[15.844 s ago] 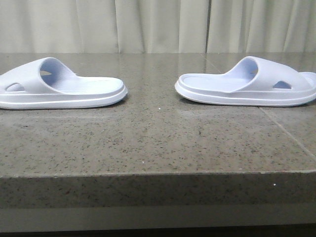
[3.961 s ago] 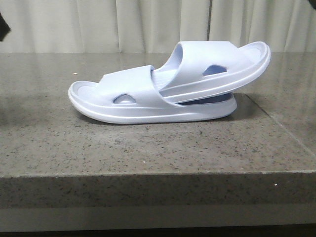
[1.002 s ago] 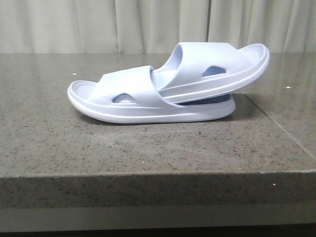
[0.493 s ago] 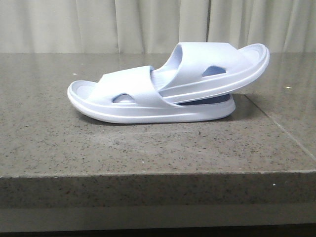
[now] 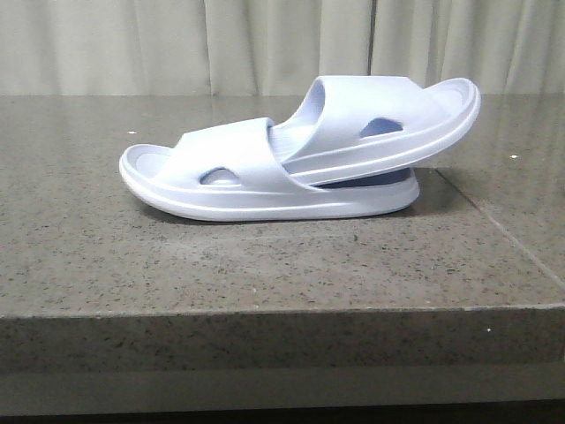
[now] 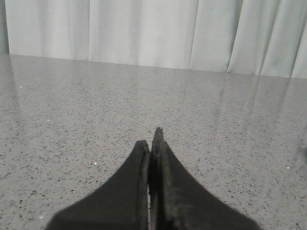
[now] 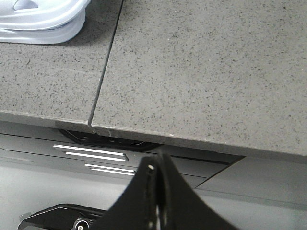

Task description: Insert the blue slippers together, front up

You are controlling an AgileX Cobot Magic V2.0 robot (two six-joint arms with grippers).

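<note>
The two blue slippers lie nested in the middle of the stone table. The lower slipper [image 5: 221,172] rests flat with its toe to the left. The upper slipper [image 5: 388,119] is pushed under the lower one's strap and tilts up to the right. A corner of the pair [image 7: 41,19] shows in the right wrist view. My left gripper [image 6: 151,139] is shut and empty above bare tabletop. My right gripper [image 7: 157,165] is shut and empty, out past the table's front edge. Neither gripper appears in the front view.
The grey speckled stone table [image 5: 265,265] has a seam [image 5: 503,234] running along its right part, also visible as a seam [image 7: 103,72] in the right wrist view. Pale curtains [image 5: 265,44] hang behind. Below the table edge sits dark robot base hardware [image 7: 105,153].
Since the earliest frame the separate slippers have been brought together and nested. An arm's dark edge at far left 4 s ago is gone. Nothing has moved in the last second.
</note>
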